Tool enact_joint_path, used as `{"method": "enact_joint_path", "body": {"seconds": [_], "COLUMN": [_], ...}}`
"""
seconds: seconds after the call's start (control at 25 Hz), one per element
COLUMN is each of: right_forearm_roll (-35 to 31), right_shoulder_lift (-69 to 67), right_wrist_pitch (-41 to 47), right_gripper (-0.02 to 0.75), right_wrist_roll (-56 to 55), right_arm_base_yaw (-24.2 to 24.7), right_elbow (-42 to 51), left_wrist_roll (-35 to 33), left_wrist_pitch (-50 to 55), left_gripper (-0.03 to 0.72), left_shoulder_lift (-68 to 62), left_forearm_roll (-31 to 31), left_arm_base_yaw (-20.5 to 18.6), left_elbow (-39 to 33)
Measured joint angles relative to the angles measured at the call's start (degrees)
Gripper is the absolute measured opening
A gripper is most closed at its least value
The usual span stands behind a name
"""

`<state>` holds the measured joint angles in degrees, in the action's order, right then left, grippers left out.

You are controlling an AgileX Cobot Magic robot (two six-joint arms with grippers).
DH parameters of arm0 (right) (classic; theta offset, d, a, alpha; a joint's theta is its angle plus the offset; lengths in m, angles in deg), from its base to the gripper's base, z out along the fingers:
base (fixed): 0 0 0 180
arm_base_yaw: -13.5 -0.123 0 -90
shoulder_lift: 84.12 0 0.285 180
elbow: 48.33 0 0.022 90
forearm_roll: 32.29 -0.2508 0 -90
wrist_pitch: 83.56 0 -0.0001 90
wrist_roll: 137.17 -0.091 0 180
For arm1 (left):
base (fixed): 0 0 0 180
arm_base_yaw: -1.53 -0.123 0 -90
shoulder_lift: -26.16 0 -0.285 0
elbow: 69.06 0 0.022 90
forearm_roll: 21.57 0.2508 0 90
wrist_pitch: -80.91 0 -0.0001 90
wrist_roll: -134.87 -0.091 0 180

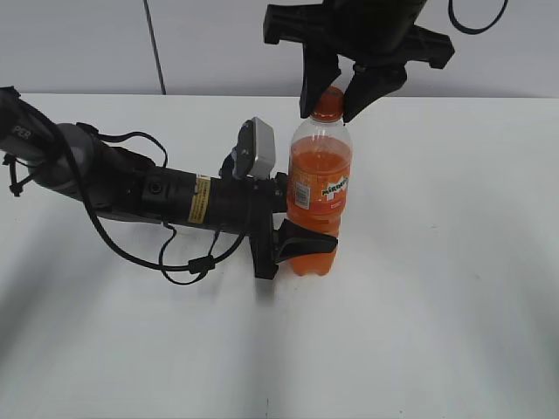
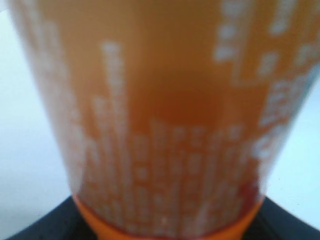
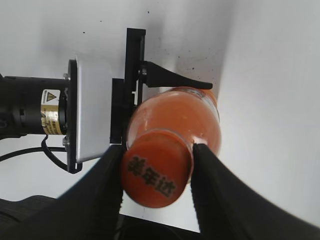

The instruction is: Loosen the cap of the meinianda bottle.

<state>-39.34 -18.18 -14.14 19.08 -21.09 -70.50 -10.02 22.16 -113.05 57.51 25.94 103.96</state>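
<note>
So the meinianda bottle [image 1: 319, 196] is standing upright a bit right of center in the exterior view, on the white counter [image 1: 454, 288]. The left claw [image 1: 301, 229] comes in sideways from the left edge of the frame and is clamped around the lower body of the bottle, one black finger wrapped across the front near the bottom. In the left wrist view all you get is a blurry wall of orange label, super close up.

Up top, the right claw [image 1: 330, 98] drops in from the upper middle of the frame, its two black fingers sitting on either side of the cap [image 1: 328, 101]. In the right wrist view the cap [image 3: 156, 174] sits low in the center, dark characters on top, and both fingers look pressed right against its sides.
</note>
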Motion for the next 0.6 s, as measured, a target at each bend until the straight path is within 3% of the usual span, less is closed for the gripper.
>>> {"method": "enact_joint_path", "body": {"seconds": [0.32,0.6], "right_forearm_roll": [0.0,0.05], "right_shoulder_lift": [0.0,0.0], "right_wrist_pitch": [0.16,0.16], "right_gripper": [0.307,0.298], "right_wrist_roll": [5.0,21.18], "right_arm_base_yaw": [0.0,0.0], "right_elbow": [-0.06,-0.06], "left_wrist_roll": [0.0,-0.11], "left_wrist_pitch": [0.0,0.0], "left_gripper": [0.405,0.405], "left_shoulder_lift": [0.0,0.0], "left_forearm_roll": [0.0,0.04], "left_arm_base_yaw": [0.0,0.0], "left_elbow": [0.0,0.0]}}
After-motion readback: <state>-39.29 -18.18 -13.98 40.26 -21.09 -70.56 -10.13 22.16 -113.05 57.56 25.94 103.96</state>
